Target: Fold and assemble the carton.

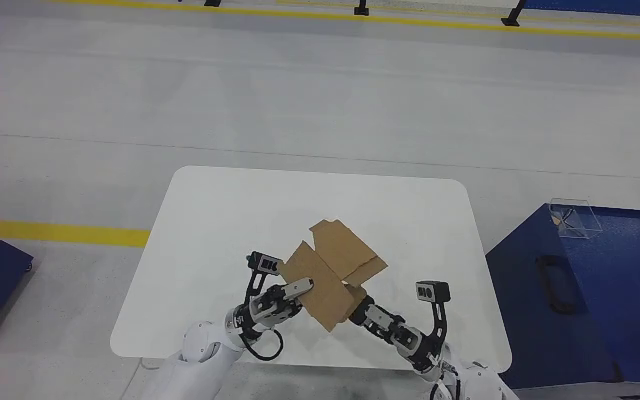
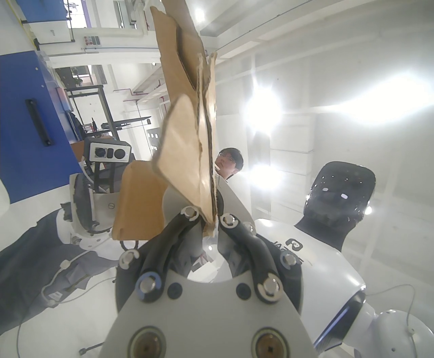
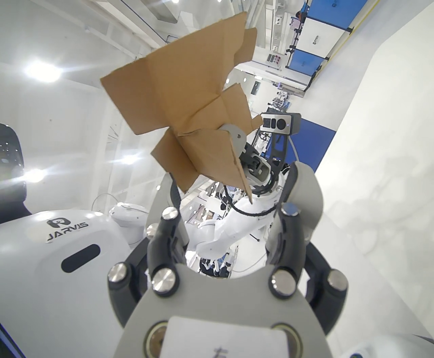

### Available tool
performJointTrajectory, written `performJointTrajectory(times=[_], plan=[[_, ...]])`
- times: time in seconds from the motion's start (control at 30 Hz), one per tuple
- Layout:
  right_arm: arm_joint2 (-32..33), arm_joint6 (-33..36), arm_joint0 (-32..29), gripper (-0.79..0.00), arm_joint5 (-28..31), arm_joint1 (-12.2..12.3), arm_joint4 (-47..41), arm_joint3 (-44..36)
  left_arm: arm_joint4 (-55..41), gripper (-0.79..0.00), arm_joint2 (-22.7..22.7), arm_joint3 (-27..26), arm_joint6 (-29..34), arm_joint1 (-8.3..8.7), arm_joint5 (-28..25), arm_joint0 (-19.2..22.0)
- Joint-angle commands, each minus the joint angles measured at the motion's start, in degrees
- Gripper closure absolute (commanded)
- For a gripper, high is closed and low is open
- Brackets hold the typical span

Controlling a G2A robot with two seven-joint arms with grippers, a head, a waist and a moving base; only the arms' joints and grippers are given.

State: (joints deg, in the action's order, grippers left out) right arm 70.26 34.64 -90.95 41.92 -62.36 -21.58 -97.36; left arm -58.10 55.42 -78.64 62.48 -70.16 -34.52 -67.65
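We hold the carton [image 1: 333, 270] above the table [image 1: 300, 200]: the left gripper [image 2: 210, 220] pinches one edge, the right gripper [image 3: 235, 190] stands wide beside it. Flaps splay unfolded; assembly seems barely begun.

Lighting: bright, diffuse, overhead. Glare: ceiling lights [image 2: 262, 108] bloom heavily in both wrist views; carton [image 2: 184, 142] backlit. Distortion: wide-angle bending at edges.

No legible text on carton [image 3: 176, 84]; print on distant blue-and-white cabinet [image 3: 325, 30] too small to read.
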Motion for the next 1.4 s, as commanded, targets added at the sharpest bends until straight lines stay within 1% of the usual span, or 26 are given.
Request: performJointTrajectory(times=[0.0,0.03,0.13,0.17,0.2,0.57,0.6,0.63,0.67,0.87,1.1,1.23,1.3,1.37], plan=[[-0.7,0.5,0.5,-0.493,0.4,-0.1,-0.4,-0.1,-0.3,0.000,-0.2,0.1,0.3,-0.17,0.8,0.1],[-0.9,0.7,0.6,-0.474,0.7,-0.2,-0.4,-0.3,-0.4,0.000,-0.3,0.2,0.4,-0.27,1.0,0.1],[-1.4,1.7,0.9,-0.308,0.8,-0.2,-0.8,-0.5,-0.6,0.000,-0.6,0.7,0.7,-0.59,1.5,0.3],[-1.5,1.8,1.0,-0.077,0.7,-0.2,-0.9,-0.4,-1.1,0.000,-0.7,0.8,0.9,-0.73,2.0,0.3],[-1.5,2.0,1.1,0.000,0.6,-0.2,-1.0,-0.4,-1.7,0.000,-0.9,1.0,1.2,-0.86,2.6,0.5],[-1.1,3.4,1.5,0.000,0.6,-0.2,-2.4,-0.2,-2.6,0.000,-0.7,3.3,2.5,-1.93,3.9,1.9],[-0.8,3.6,1.3,0.000,0.7,-0.1,-2.5,-0.4,-2.8,-0.129,-0.6,3.4,2.5,-2.00,3.9,2.0],[-0.6,3.8,1.2,0.000,0.6,-0.1,-2.8,-0.6,-3.2,-0.674,-0.3,3.6,2.6,-2.07,3.9,1.9],[-0.2,3.9,1.0,0.000,0.5,0.0,-3.2,-0.8,-3.7,-0.785,-0.1,3.6,2.7,-2.13,3.7,1.8],[3.6,5.4,-0.7,0.000,-0.8,0.7,-5.2,-2.6,-5.7,-0.785,3.1,5.4,3.1,-2.09,2.9,1.4],[10.4,6.9,-4.0,0.000,-3.7,1.7,-8.1,-5.9,-7.2,-0.785,10.1,8.9,3.8,-1.15,1.5,0.0],[12.8,6.8,-5.3,0.000,-4.5,1.9,-7.5,-7.6,-5.4,-0.785,13.6,9.8,4.3,-0.47,0.8,-1.2],[13.0,6.2,-5.6,0.000,-5.2,1.9,-7.1,-8.4,-3.0,-0.785,15.3,10.1,4.0,-0.15,-1.0,-1.6],[12.5,5.3,-5.9,0.000,-6.3,1.8,-6.2,-9.2,-1.1,-0.785,16.0,9.5,4.6,0.11,-0.5,-1.9]])
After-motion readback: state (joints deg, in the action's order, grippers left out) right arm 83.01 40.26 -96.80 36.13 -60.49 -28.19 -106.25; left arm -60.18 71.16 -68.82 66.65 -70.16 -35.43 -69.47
